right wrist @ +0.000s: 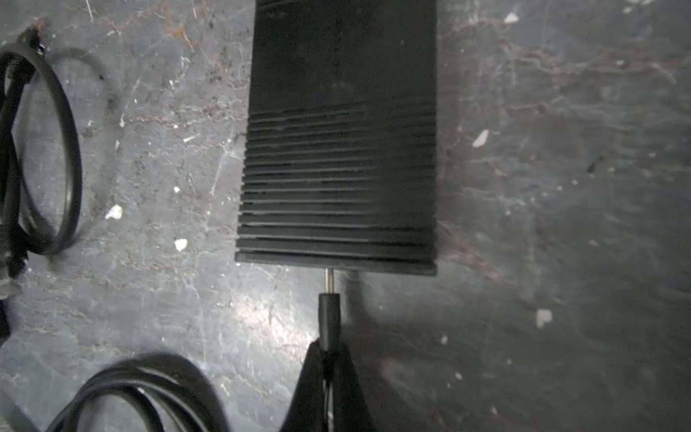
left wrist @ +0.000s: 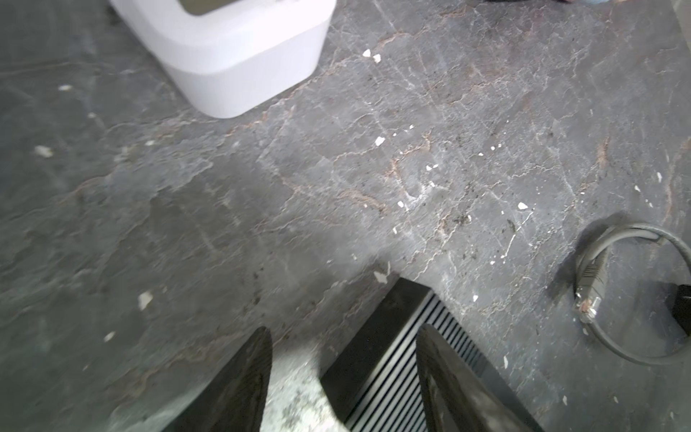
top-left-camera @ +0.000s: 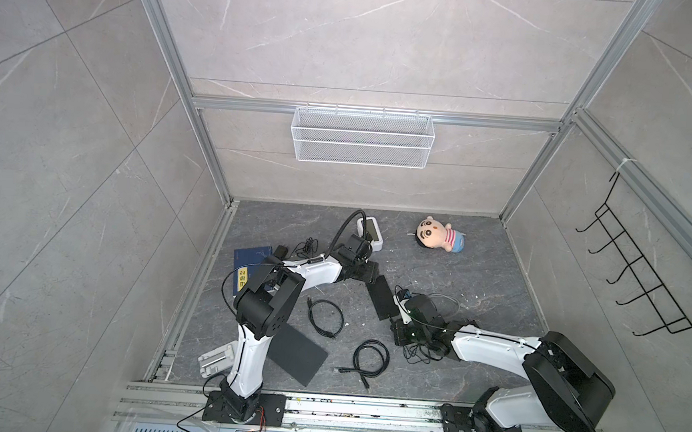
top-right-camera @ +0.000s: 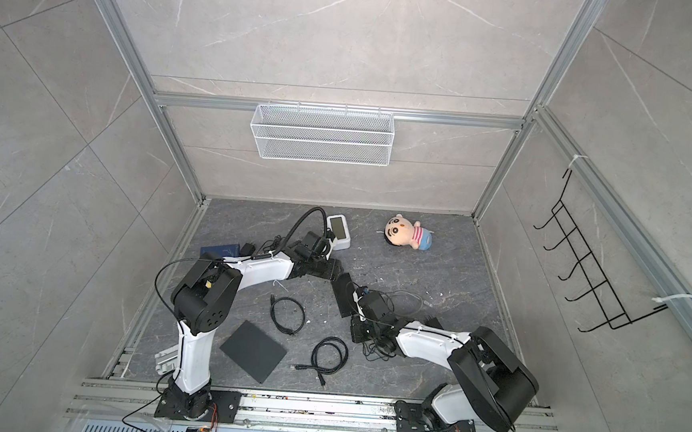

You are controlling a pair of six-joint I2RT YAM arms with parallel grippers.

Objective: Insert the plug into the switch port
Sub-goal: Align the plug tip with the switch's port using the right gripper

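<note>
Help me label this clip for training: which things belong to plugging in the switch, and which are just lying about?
Job: black ribbed rectangular switch box; black barrel plug with metal tip; right gripper pinching it; left gripper, open at the switch's corner.
Lying about: striped-shirt plush doll; white plastic box; blue book; coiled black cables; flat black sheet; grey network cable.
</note>
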